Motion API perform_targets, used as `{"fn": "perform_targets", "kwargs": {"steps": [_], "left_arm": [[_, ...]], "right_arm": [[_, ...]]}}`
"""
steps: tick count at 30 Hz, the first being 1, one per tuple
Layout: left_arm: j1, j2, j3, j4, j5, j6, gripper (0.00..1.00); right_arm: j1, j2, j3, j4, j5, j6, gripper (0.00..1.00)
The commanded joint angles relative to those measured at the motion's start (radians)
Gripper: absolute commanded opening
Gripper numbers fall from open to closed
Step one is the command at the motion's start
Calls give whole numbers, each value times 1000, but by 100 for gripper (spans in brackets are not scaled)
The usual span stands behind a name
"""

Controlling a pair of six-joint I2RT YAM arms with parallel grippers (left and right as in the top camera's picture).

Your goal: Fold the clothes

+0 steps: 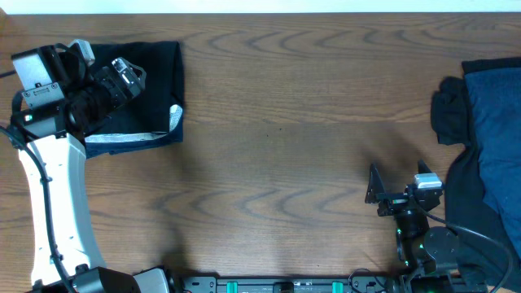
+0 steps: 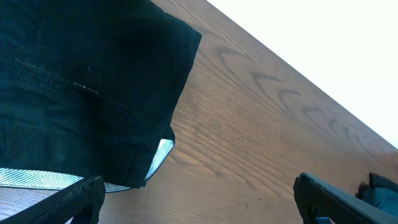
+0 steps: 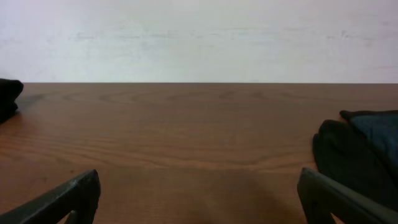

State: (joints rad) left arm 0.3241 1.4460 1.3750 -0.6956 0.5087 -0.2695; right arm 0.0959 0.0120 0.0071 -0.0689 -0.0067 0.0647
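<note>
A folded black garment with a pale grey waistband strip lies at the table's far left; it also shows in the left wrist view. My left gripper hovers over it, open and empty. My right gripper is open and empty above bare wood at the front right. A pile of black and navy blue clothes lies at the right edge, and its black edge shows in the right wrist view.
The wooden table runs between the folded garment and the pile. The arm bases and a rail sit along the front edge. A white wall stands behind the table's far edge.
</note>
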Motion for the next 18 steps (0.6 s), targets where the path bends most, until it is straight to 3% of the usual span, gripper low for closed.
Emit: {"fn": "perform_targets", "kwargs": {"steps": [1, 9, 18], "left_arm": [[-1, 6, 10, 0, -5, 2, 98], [-5, -56, 7, -1, -5, 2, 98], [-113, -336, -37, -1, -5, 2, 98]], "right_arm": [[6, -7, -2, -5, 10, -14, 99], [6, -7, -2, -5, 10, -14, 99], [6, -7, -2, -5, 10, -14, 99]]}}
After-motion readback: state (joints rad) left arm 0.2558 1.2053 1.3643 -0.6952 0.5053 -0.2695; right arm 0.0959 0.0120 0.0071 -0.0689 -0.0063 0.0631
